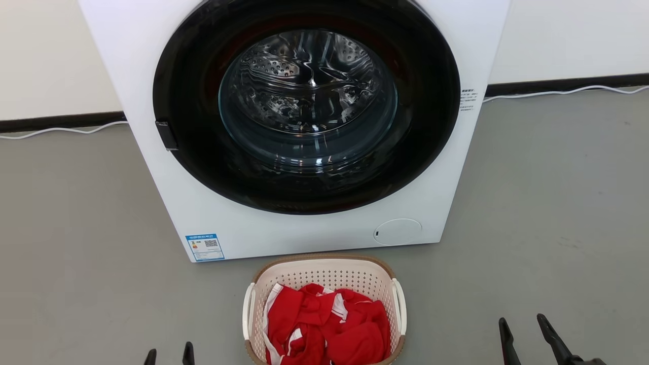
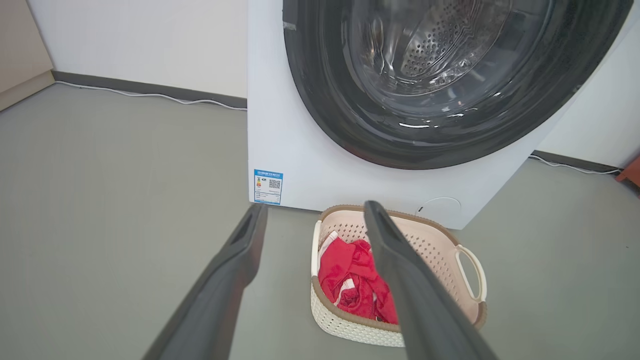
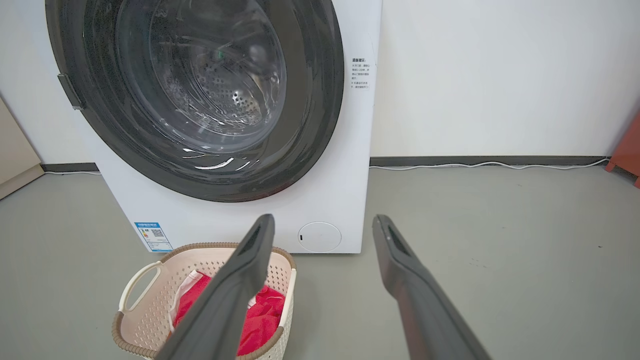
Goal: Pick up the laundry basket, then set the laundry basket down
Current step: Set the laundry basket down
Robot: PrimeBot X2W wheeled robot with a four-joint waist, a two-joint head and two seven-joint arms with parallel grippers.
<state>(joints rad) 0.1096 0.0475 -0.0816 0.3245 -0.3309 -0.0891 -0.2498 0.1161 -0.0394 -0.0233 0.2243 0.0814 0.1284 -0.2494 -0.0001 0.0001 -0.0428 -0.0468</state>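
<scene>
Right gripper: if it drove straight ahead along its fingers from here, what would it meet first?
Probably the front of the washer, near the round cover low at its right corner: the open right gripper frames that spot. The laundry basket sits left of that line. Depth is unclear.

A smooth grey floor runs back to a plain white wall edged with a dark baseboard, along which a thin white cable lies. A white front-loading washer stands before the wall, with a dark-rimmed round glass door, a blue label and a round white cover low on its front. A beige cabinet stands far left, something reddish-brown far right, under even light.
</scene>
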